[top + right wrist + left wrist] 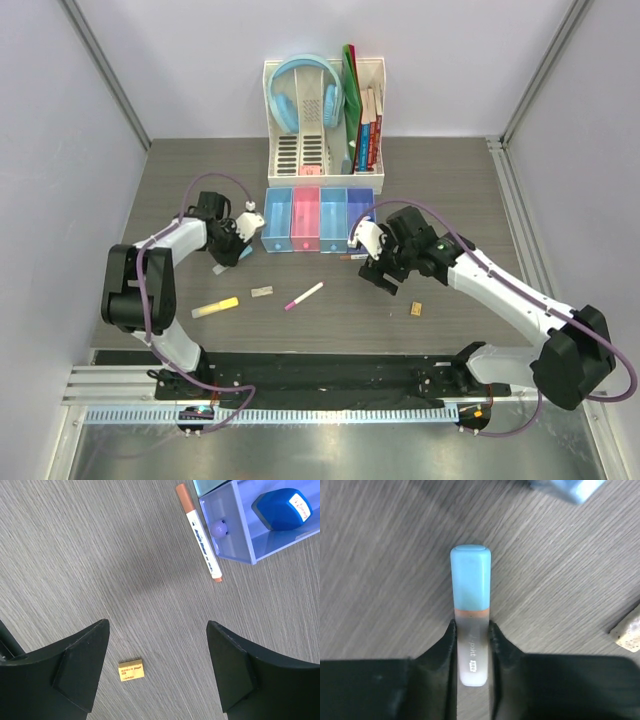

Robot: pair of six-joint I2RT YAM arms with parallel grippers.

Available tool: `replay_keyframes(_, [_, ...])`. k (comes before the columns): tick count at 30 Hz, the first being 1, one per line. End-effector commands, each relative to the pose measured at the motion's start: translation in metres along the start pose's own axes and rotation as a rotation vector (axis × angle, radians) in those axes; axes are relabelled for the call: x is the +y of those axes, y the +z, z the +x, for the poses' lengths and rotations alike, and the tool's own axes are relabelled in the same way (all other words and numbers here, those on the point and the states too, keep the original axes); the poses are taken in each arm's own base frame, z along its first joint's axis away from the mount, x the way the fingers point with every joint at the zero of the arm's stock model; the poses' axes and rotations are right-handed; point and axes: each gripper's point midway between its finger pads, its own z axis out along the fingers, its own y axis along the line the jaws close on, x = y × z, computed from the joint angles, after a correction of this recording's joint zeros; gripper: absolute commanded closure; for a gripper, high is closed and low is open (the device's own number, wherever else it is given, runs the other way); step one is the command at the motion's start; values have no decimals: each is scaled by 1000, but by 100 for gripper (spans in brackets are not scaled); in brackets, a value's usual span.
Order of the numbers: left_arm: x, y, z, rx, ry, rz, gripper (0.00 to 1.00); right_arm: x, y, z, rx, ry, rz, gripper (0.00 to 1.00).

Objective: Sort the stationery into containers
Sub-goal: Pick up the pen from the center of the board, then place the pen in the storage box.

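The left jaws clamp a blue-capped pen [470, 600] at centre-left of the top view, beside the bins [305, 222]. The right jaws stand apart over the counter [75, 555], a tan block [131, 670] low between them, a marker [200, 540] upper right.

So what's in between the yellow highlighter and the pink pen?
A small grey block lies between the yellow highlighter and the pink-tipped pen, touching neither. The top view shows it.
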Motion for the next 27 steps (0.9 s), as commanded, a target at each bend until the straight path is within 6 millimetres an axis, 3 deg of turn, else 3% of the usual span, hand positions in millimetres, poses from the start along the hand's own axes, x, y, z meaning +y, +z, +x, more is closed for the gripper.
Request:
replay_keyframes(1, [-3, 7, 0, 4, 8, 53, 91, -9, -16, -18, -46, 9, 56, 17])
replay_keyframes(2, [-5, 8, 2, 10, 9, 64, 100, -10, -17, -18, -47, 10, 62, 17])
replay_keyframes(6, [-11, 3, -1, -3, 9, 90, 100, -14, -23, -18, -56, 21, 96, 16])
replay_keyframes(11, [-13, -34, -22, -68, 1, 109, 100, -22, -29, -15, -60, 37, 162, 16])
replay_keyframes(15, [-15, -90, -63, -206, 12, 103, 100, -26, -32, -12, -57, 41, 199, 15])
replay_keyframes(21, [-42, -147, -118, -425, -35, 232, 100, -34, -40, -11, -69, 56, 262, 14])
replay_keyframes(23, [-49, -155, -139, -492, -121, 290, 100, -39, -40, -10, -72, 58, 289, 13])
replay_keyframes(24, [-46, -159, -161, -562, -102, 276, 100, -39, -38, -5, -61, 55, 295, 13])
replay_keyframes(26, [-44, -155, -183, -594, -192, 267, 100, -45, -38, -2, -60, 53, 334, 12])
replay_keyframes(27, [-46, -155, -207, -651, -154, 243, 100, -49, -38, 4, -48, 53, 351, 12])
